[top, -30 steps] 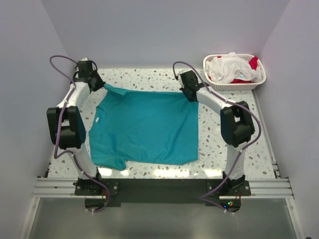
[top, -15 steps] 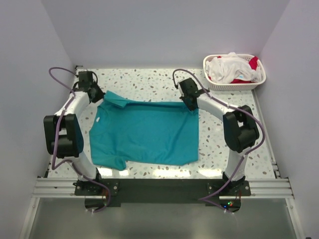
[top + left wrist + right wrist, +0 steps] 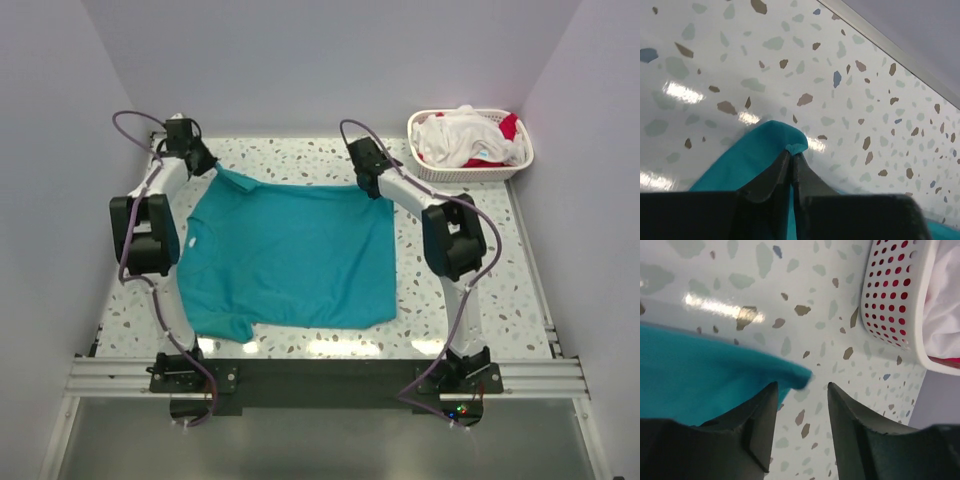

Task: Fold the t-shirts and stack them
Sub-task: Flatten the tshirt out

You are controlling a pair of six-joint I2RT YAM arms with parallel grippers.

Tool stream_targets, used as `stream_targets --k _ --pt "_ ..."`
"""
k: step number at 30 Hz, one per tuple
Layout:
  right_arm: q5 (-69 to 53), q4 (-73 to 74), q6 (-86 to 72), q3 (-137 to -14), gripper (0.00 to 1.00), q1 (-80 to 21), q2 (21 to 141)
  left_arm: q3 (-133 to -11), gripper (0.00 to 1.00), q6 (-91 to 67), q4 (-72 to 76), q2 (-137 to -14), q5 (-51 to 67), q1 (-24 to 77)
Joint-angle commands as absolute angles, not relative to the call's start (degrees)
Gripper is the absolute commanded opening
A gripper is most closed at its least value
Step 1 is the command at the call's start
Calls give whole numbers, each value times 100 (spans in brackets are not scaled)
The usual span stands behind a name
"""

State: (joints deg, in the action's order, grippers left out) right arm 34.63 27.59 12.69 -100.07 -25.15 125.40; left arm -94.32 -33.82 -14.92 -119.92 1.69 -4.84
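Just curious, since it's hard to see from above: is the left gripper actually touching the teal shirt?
Touching. The left wrist view shows the left gripper shut on a pinched corner of the teal t-shirt, with fabric poking out at its tips.

A robotics lab cell on my screens, plain pale walls [image 3: 330, 60] on three sides, speckled terrazzo tabletop [image 3: 300, 158], aluminium extrusion rail [image 3: 105, 378] along its near edge, left arm base [image 3: 178, 374] and right arm base [image 3: 465, 370] bolted there, white lattice basket [image 3: 470, 173] at the far right corner.
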Motion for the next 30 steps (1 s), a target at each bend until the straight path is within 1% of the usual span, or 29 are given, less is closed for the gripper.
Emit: stream_targets --k 1,2,4,5,8,10,11,12,13,15,16,17,18,20,24,26,28,30 --pt "4157 2707 1099 -10851 52 -2347 12875 -10054 19 -3410 -1125 -12506 527 -519" --pt "4288 2794 1073 -10985 58 -2338 12937 -10176 38 -3349 -1151 -12672 536 -519" --pt "4315 2900 985 -11257 65 -2338 12999 -10441 58 -3296 -1151 -12735 519 -519" --pt "4298 3005 923 -11294 67 -2338 12973 -10485 77 -3244 -1125 -12683 501 -519" --pt "4027 3347 537 -11233 69 -2303 12692 -10442 95 -3173 -1099 -12316 413 -519" --pt "3264 3506 274 -10953 69 -2311 12351 -10153 96 -3164 -1081 -12007 370 -519" --pt "2895 3611 151 -10812 69 -2303 12218 -10003 97 -3147 -1090 -11667 317 -510" --pt "2343 3621 45 -10628 69 -2303 12086 -9715 97 -3120 -1116 -11498 212 -501" --pt "2060 3595 -278 -10191 66 -2303 11789 -9564 96 -3077 -1247 -11339 133 -492" --pt "1654 3481 -544 -9741 64 -2312 11524 -9048 92 -2971 -1388 -10891 18 -483" --pt "1270 3324 -771 -9312 62 -2294 11322 -8583 86 -2936 -1423 -10594 18 -475" --pt "1144 3270 -869 -9125 61 -2303 11225 -8578 83 -2927 -1441 -10452 -130 -475" --pt "977 3217 -966 -8958 60 -2303 11163 -8126 80 -2901 -1450 -10320 -158 -475" --pt "748 3199 -1151 -8597 55 -2303 11022 -7736 75 -2883 -1625 -10004 -263 -475" --pt "413 3024 -1432 -7991 53 -2294 10768 -6604 71 -2953 -1592 -9589 -596 -483" --pt "439 2884 -1450 -7709 53 -2285 10758 -6382 66 -2997 -1380 -9632 -676 -518" --pt "413 2883 -1485 -7664 52 -2207 10898 -6468 64 -3067 -1397 -9860 -581 -562" --pt "378 2787 -1520 -7612 51 -2110 10995 -6713 60 -3111 -1459 -10326 -414 -615"
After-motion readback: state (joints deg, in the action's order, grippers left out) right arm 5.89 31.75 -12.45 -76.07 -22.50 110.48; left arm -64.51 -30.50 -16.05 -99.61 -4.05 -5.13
